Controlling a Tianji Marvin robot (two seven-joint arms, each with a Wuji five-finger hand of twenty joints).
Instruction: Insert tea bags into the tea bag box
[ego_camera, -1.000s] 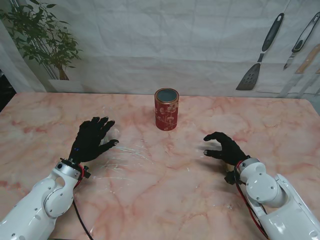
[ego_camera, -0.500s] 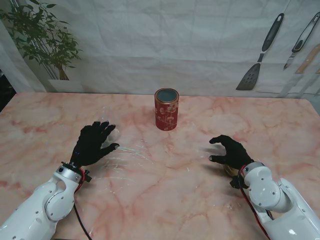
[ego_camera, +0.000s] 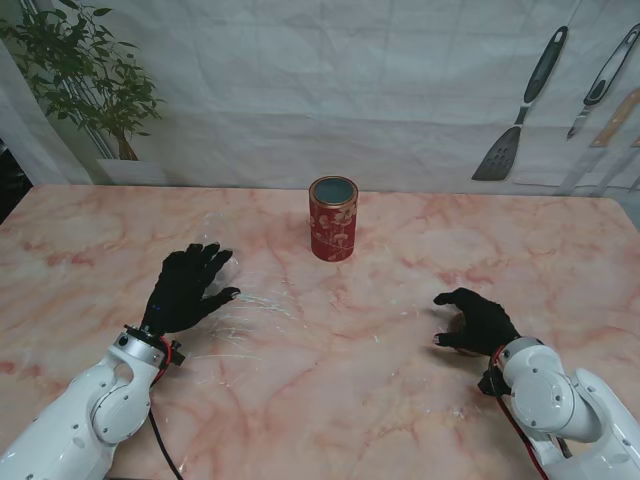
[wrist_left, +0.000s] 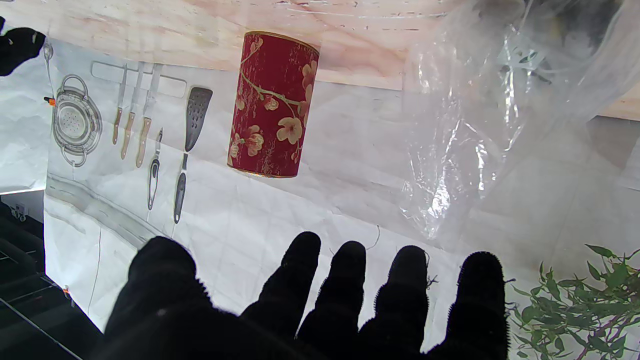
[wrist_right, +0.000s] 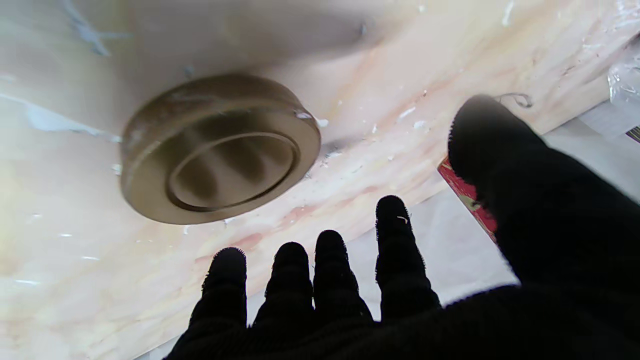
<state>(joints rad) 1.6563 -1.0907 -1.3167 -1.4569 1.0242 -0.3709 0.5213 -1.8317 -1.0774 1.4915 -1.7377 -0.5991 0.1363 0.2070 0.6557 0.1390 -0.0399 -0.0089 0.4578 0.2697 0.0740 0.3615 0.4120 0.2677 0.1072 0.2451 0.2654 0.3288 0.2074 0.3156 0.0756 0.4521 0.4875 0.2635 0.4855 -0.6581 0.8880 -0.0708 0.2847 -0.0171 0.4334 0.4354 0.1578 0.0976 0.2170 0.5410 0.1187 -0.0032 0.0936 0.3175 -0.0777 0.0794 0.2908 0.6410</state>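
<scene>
The red flowered tea tin (ego_camera: 333, 218) stands upright with its top open at the middle of the far side of the table; it also shows in the left wrist view (wrist_left: 272, 105). A crumpled clear plastic bag (wrist_left: 500, 100) with something dark inside lies just beyond my left hand (ego_camera: 190, 285), whose fingers (wrist_left: 345, 280) are spread and hold nothing. My right hand (ego_camera: 477, 320) hovers open over a round tan lid (wrist_right: 220, 150) lying flat on the marble; its fingers (wrist_right: 330, 270) do not touch the lid. The stand view hides most of the lid under that hand.
The pink marble table (ego_camera: 330, 400) runs to a white printed backdrop. A picture of a plant (ego_camera: 85, 80) is on the backdrop at the far left. Pictures of a spatula (ego_camera: 520, 120) and knives are on the backdrop at the far right.
My right hand has drawn back nearer to me and to the right, and now covers the lid. My left hand has shifted only slightly nearer to me.
</scene>
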